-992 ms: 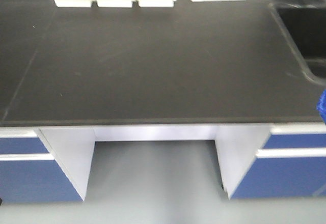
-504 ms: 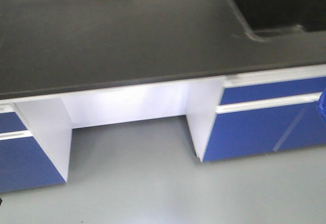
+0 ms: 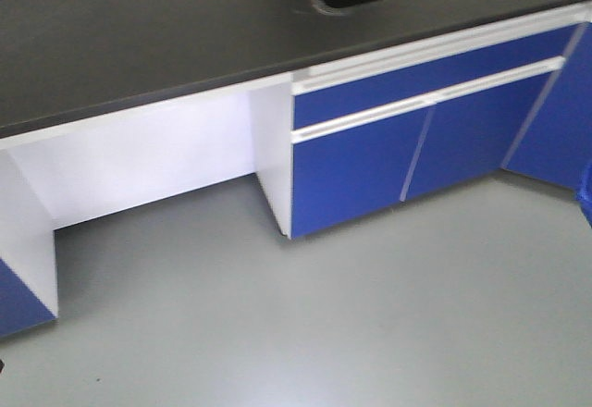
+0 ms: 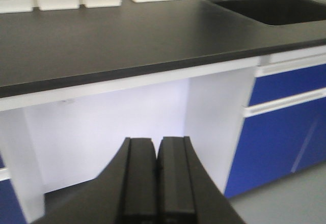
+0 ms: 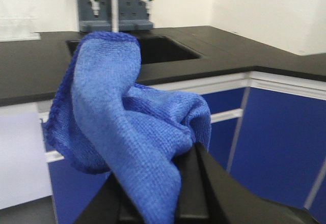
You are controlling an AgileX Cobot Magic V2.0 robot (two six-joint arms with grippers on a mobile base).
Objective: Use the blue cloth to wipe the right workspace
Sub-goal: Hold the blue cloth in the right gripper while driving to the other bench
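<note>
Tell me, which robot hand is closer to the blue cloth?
Right. The right gripper is clamped on the blue cloth, which bunches up above it. The left gripper is shut and empty, with no cloth in its view.

Bright, even indoor light in all views, with no hard shadows; the front view is smeared by motion blur, leaving the blue cabinet doors (image 3: 370, 162) fuzzy-edged. In the left wrist view the black countertop (image 4: 127, 35) carries a dull pale sheen and the white panel (image 4: 127, 127) below looks washed out. In the right wrist view the blue cloth (image 5: 117, 132) is fairly sharp, while the faucet (image 5: 118, 0) behind is soft.
</note>
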